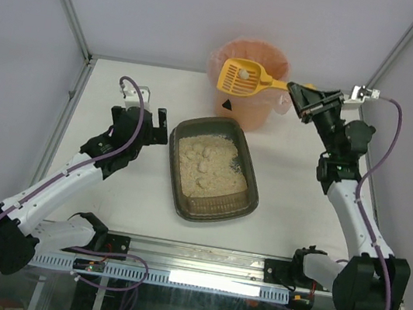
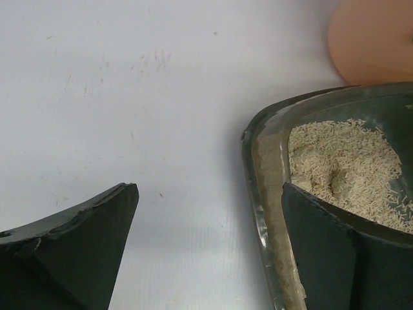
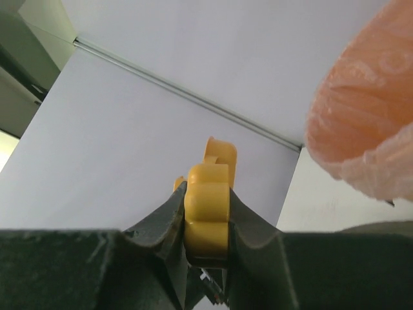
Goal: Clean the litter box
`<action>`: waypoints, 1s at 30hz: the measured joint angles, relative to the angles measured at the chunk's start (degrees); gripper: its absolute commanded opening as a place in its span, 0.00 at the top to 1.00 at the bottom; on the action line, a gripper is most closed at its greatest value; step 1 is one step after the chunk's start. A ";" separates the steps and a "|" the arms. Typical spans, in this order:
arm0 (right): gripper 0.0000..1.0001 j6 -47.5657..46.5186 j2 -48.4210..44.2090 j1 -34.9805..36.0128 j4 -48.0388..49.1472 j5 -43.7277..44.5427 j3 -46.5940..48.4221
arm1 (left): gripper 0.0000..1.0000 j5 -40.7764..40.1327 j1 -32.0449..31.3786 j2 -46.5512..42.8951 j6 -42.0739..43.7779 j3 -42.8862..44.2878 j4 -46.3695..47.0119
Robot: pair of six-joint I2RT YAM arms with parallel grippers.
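Observation:
The litter box (image 1: 183, 195) is a dark rectangular tray with beige litter and several pale clumps, in the middle of the table. Its left rim shows in the left wrist view (image 2: 266, 194). My left gripper (image 1: 155, 126) is open; one finger hangs over the table, the other (image 2: 329, 252) over the box's left inner edge. My right gripper (image 1: 298, 97) is shut on the handle of the yellow slotted scoop (image 1: 242, 77), seen close up in the right wrist view (image 3: 208, 206). The scoop holds one pale clump (image 1: 244, 74) above the orange-pink bag-lined bucket (image 1: 251, 103).
The bucket stands at the back of the table, just behind the box; its bag shows in the right wrist view (image 3: 361, 123) and its side in the left wrist view (image 2: 374, 39). White walls and metal frame posts enclose the table.

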 measured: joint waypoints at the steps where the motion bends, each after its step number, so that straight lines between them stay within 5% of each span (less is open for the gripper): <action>1: 1.00 -0.22 2.08 -0.11 0.00 0.07 1.99 | 0.01 -0.37 0.00 0.24 -0.17 0.00 -0.22; 17: 1.00 -14.80 23.63 -3.89 -4.33 0.26 25.73 | 0.01 -1.81 1.11 0.90 -0.66 0.33 -2.58; 30: 1.00 -43.54 31.89 -4.07 -15.93 -2.34 36.20 | 0.01 1.99 1.86 1.66 -0.83 0.81 -2.93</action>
